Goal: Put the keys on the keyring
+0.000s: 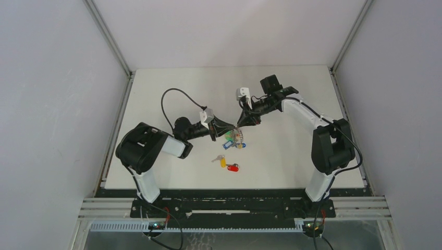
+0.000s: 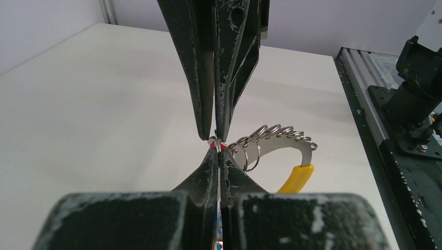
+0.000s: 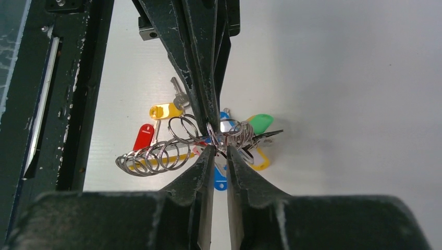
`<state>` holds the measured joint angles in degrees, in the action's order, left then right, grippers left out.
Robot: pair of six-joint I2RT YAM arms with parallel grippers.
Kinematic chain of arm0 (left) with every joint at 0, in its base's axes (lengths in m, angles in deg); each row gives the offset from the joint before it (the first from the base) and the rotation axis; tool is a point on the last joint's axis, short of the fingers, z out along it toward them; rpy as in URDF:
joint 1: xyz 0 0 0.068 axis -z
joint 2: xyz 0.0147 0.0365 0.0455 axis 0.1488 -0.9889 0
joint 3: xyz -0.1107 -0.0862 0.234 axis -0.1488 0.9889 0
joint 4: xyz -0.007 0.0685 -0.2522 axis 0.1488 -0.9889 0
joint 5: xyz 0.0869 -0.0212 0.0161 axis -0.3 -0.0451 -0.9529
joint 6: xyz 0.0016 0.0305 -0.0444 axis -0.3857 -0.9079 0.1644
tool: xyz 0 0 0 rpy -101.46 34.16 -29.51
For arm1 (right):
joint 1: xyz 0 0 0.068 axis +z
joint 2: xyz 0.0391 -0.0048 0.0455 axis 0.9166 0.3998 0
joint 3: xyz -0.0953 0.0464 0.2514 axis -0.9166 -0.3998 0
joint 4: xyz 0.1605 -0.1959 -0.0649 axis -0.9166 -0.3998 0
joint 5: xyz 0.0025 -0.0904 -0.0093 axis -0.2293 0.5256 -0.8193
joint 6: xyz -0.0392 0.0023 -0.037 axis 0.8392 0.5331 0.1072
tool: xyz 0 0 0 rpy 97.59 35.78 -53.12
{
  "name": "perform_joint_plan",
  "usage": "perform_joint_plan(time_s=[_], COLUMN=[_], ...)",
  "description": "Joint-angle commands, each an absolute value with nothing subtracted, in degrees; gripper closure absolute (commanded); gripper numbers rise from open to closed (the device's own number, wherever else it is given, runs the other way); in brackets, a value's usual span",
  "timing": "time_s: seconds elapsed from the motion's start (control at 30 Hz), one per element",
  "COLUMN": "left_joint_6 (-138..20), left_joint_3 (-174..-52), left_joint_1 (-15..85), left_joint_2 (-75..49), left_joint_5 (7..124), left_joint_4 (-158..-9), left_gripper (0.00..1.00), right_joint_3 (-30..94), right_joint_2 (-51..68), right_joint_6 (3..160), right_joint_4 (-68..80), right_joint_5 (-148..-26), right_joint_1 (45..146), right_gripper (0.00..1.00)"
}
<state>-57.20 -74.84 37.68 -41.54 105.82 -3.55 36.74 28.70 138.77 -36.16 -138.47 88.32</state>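
Pinching one small ring of the keyring (image 1: 236,138), your L gripper (image 2: 217,152) is clenched hard, tips together on the wire w/ no gap showing. Your R gripper (image 3: 218,150) meets it from the opposite side, tip to tip w/ the L one. Its jaws stand a thin slit apart right at the ring bunch, and you can't tell from the wrist cam whether they're nipping a ring or just bracketing it.

The keyring sits betw. the two grippers, roughly mid-worktop (image 1: 292,104), a bit toward the near edge. Its curved band carries a row of small rings (image 3: 151,158) and ends in a yellow sleeve (image 2: 296,178). A green tag (image 3: 260,123) and blue tags lie on the worktop below the keyring.

Two keys lie loose on the worktop, closer to the near edge than the keyring & apart from it: yellow-tag key (image 1: 222,161) and red-tag key (image 1: 233,167). They're just beside each other, red one nearer the edge.
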Motion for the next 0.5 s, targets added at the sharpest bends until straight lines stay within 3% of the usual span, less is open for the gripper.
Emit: perform_joint_plan(time_s=[0.0, 0.1, 0.2, 0.47], left_joint_6=[-56.94, -56.88, -56.89, -57.32], left_joint_3=[-75.5, -75.59, -75.52, -74.25], left_joint_1=[38.06, 38.09, 38.09, 37.91], left_joint_2=[-41.51, -41.57, -41.35, -39.14], left_joint_5=[105.61, 105.51, 105.37, 103.52], left_joint_4=[-0.2, -0.2, -0.2, -0.2], left_gripper=[1.0, 1.0, 1.0, 1.0], right_joint_3=[39.08, 40.02, 40.38, 38.92], right_joint_2=[29.23, 29.8, 30.06, 29.73], right_joint_6=[139.83, 141.82, 142.87, 139.96], right_joint_4=[-36.6, -39.08, -40.27, -39.48], right_joint_5=[-141.19, -142.07, -142.42, -138.69], right_joint_1=[88.49, 88.51, 88.56, 86.23], right_gripper=[0.9, 0.91, 1.0, 1.0])
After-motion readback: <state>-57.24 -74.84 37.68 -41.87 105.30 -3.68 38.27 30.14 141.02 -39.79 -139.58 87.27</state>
